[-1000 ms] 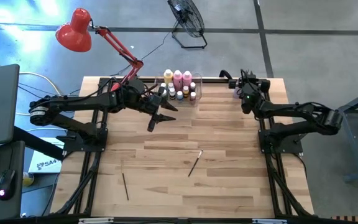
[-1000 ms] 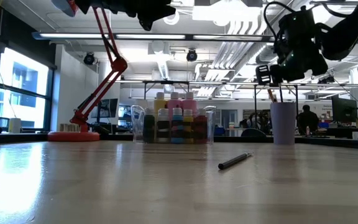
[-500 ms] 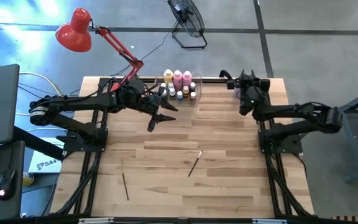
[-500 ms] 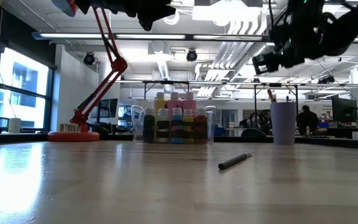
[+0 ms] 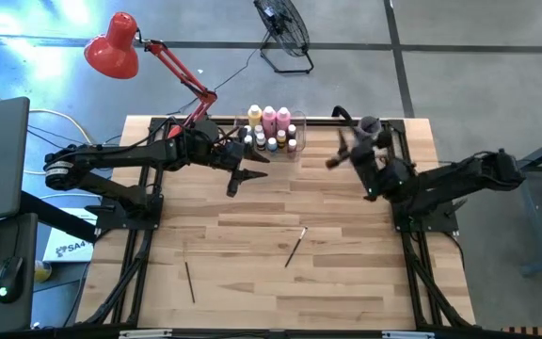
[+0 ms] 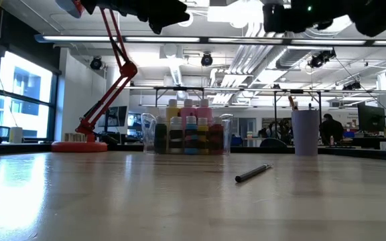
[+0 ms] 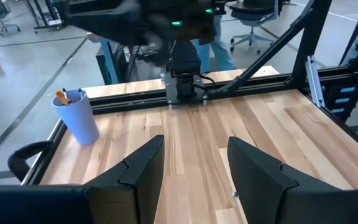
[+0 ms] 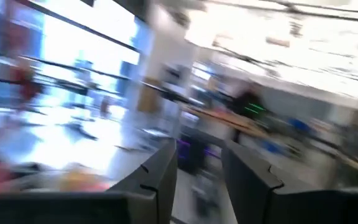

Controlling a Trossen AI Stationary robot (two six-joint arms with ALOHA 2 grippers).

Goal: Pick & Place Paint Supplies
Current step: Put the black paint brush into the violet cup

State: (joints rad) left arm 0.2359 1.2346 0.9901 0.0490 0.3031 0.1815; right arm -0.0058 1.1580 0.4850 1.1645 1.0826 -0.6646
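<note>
Since the earlier frame, right gripper (image 5: pixel 332 160) has swung away from the lilac cup (image 5: pixel 369 125) at the table's back edge toward the middle, raised high; its fingers stand apart with nothing between them. Left gripper (image 5: pixel 232 185) hovers just in front of the clear bin (image 5: pixel 295 151), fingers spread and empty. Paint bottles (image 5: pixel 269 120) stand inside that bin, tiny bottles beside the taller ones. One paintbrush (image 5: pixel 294 248) lies mid-table; a second paintbrush (image 5: pixel 190 281) lies nearer the front left. Brush handles (image 6: pixel 291 102) stick out of the cup.
</note>
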